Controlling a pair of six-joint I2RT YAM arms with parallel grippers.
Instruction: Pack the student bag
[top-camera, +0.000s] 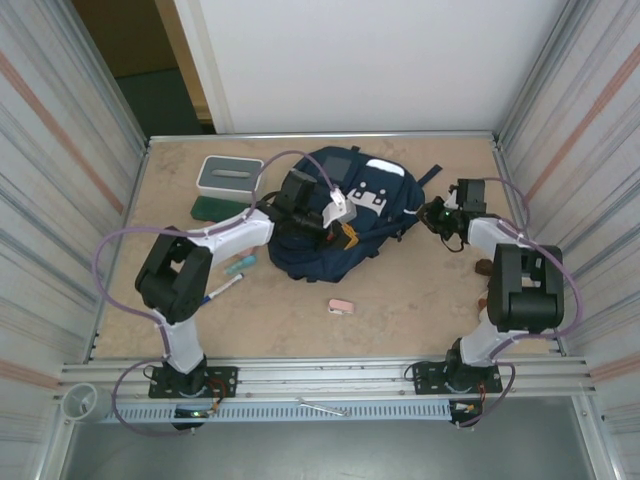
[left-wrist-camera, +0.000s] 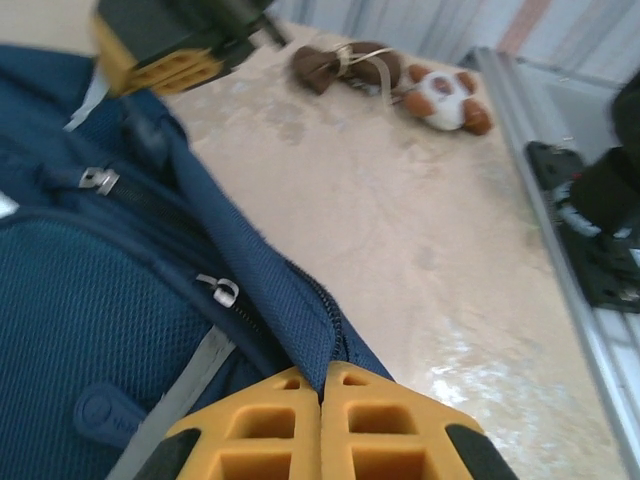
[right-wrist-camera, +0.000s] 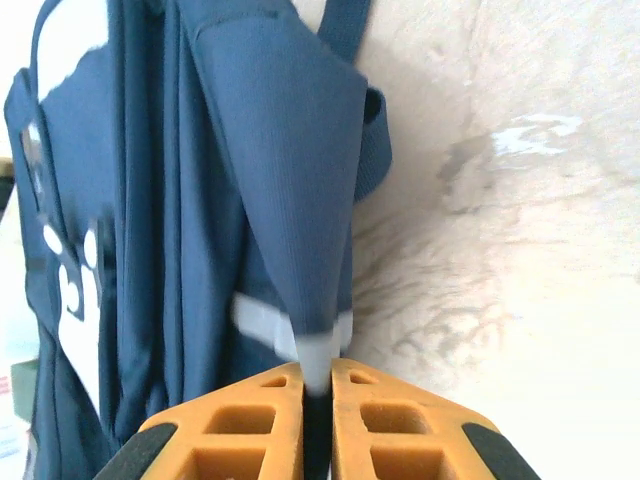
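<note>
**A:** Surface first.

**B:** Scuffed tan tabletop (top-camera: 420, 310). There are ribbed metal walls on either side and a white panel behind.

**A:** The student bag?

**B:** The student bag (top-camera: 310, 255) lies flat, navy, with its white patch up. It sits directly under the left jaws, and its side edge reaches out to the right jaws.

**A:** Left gripper?

**B:** On the left gripper (left-wrist-camera: 322, 380) the yellow fingers are pressed together, pinching a ridge of navy fabric beside the zipper. A zipper pull (left-wrist-camera: 222, 291) lies just ahead of the jaws, on their left.

**A:** Right gripper?

**B:** The right gripper (right-wrist-camera: 317, 375) is nearly closed, clamped on a fold of the bag's navy side fabric, at its grey strip. The fold runs straight ahead from the jaws. The bag body is to their left and bare table to their right.

**A:** Further out?

**B:** Ahead of the left jaws, well apart across bare table, is a brown-and-white plush toy (left-wrist-camera: 445, 100). A brown pouch with a pale cord (left-wrist-camera: 345, 65) lies just beside it. Behind those jaws, past the wrist, sits a grey-and-white box (top-camera: 230, 177) with a dark green flat thing (top-camera: 210, 208) against it. On the arm-base side of both jaws are a small pink block (top-camera: 341, 307), a teal marker (top-camera: 238, 265) and a pen (top-camera: 222, 288).
</note>
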